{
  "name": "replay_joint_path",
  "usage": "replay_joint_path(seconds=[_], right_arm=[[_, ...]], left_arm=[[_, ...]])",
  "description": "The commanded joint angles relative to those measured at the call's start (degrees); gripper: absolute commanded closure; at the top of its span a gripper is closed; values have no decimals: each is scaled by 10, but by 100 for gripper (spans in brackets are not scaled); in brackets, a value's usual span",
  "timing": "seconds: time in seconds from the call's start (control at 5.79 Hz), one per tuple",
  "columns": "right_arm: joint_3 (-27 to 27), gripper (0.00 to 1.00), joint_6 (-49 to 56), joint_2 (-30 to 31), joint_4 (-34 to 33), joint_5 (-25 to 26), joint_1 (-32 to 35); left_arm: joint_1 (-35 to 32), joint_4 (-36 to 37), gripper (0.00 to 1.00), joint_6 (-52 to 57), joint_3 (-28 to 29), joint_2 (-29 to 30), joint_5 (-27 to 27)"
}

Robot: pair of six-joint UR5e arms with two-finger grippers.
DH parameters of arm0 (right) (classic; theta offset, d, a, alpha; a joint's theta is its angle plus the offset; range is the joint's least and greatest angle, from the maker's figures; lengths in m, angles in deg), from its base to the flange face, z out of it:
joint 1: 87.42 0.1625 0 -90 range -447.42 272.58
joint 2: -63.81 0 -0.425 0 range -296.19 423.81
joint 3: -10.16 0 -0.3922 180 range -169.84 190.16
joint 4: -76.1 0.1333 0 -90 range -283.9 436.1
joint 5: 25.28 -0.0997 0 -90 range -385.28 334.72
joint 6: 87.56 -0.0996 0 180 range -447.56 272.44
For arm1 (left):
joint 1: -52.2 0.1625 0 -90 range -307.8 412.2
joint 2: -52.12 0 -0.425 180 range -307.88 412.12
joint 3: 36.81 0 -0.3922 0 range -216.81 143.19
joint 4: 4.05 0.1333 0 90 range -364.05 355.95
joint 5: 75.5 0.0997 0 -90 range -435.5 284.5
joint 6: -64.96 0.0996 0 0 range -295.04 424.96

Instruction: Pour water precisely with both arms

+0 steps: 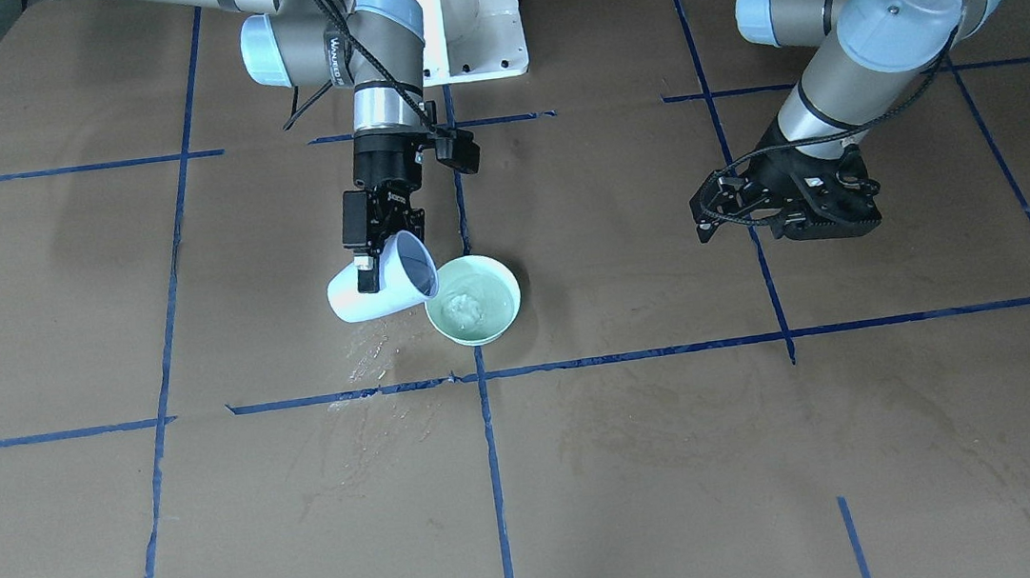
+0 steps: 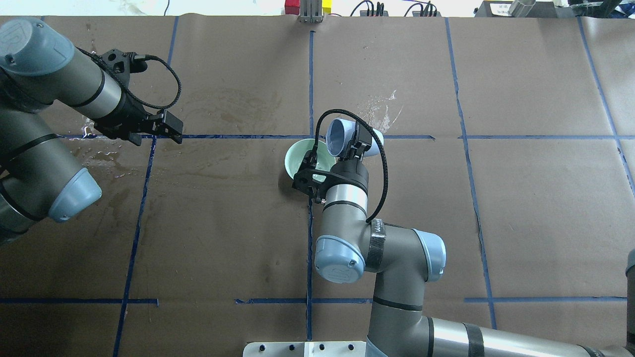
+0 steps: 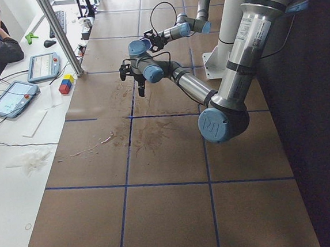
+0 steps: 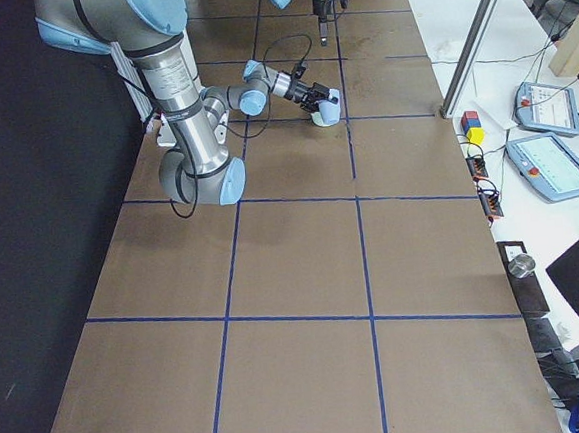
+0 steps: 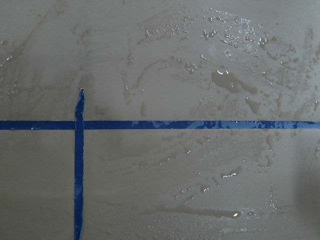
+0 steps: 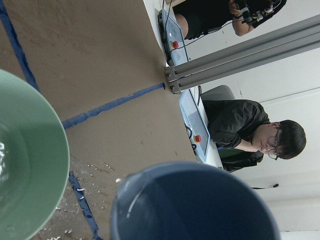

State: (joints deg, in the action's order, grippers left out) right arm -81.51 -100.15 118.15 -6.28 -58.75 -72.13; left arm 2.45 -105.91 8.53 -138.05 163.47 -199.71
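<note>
**Pouring stage.** The brown table [image 1: 649,466], marked with blue tape lines, carries a pale green bowl [image 1: 516,295], to which all positions are referred.

The right arm [image 2: 347,198] is extended to the bowl. The left arm [image 2: 74,84] is held well apart from it, on the robot's left. The left gripper [image 1: 789,207] carries nothing, and its jaws are spread wide.

A pale blue cup [image 1: 361,300] is held around its body by the right gripper [image 1: 382,255]. It is tipped nearly onto its side just beside the bowl, with its mouth at the bowl's rim.

The water [image 1: 469,308] is seen as ripples and glints inside the bowl, so the pour is judged to be under way or close to finished. A wet patch of spilled droplets [image 1: 369,352] lies on the paper just beside the bowl, below the cup.

For a clean pour, the cup's lip should be kept over the bowl's inside. The tilt should be increased slowly and the grip held firm, so that no stream is let past the rim onto the wet patch.
</note>
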Motion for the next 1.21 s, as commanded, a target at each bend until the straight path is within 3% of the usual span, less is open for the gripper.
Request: replay_joint_path(seconds=[0.0, 1.04], right_arm=[[0, 100, 11, 0, -5, 4, 0], [0, 100, 34, -1, -19, 18, 0]], left_arm=[[0, 0, 0, 1, 0, 0, 0], [0, 0, 0, 2, 1, 0, -1]])
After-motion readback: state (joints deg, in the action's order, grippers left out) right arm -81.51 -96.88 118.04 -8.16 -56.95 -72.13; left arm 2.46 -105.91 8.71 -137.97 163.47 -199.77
